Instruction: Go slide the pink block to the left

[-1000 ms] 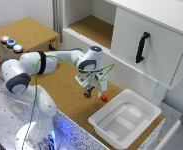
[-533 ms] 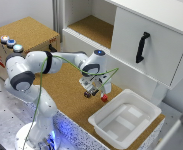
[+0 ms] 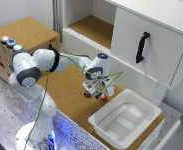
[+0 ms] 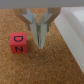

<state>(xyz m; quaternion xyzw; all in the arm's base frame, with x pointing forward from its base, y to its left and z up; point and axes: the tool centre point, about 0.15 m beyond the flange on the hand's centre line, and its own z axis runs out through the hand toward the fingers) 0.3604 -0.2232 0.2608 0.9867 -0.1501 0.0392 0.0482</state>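
- The tool [image 4: 39, 40] stands over the cork worktop [image 3: 66, 87], its fingers pressed together and holding nothing.
- The pink block [image 4: 18, 42] lies on the worktop well below the fingertips and off to one side, near the tray [image 3: 125, 118] corner.

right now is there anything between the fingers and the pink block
No. In the wrist view only open air separates the pink block from the fingers, which look closed together.
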